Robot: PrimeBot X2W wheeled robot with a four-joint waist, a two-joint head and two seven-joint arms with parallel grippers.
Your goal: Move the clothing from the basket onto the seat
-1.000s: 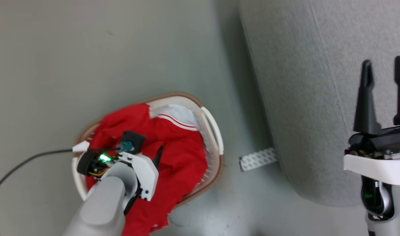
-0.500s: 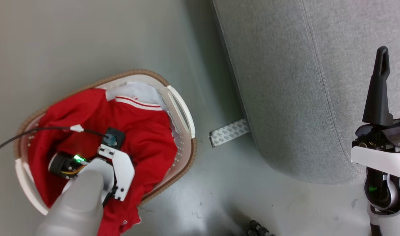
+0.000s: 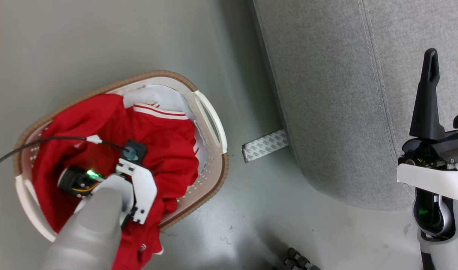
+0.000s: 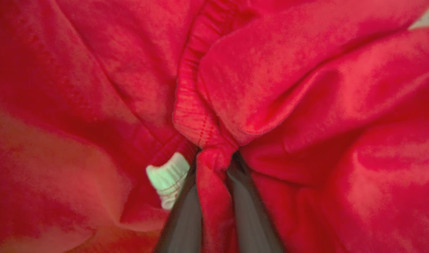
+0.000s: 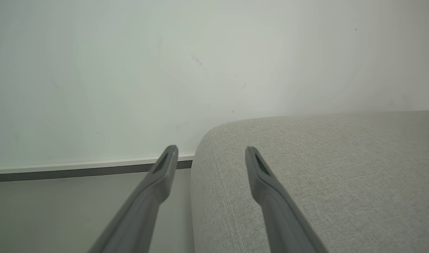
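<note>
The left tool is clenched on a fold of the red clothing in the basket; the right tool hangs released above the sofa.

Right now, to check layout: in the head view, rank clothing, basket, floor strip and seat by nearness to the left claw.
1. Clothing, pinched in the left claw.
2. Basket, around it.
3. Floor strip, to the right.
4. Seat, farthest right.

1 basket, 1 garment, 1 pale cloth, 1 sofa, 2 claws.
</note>
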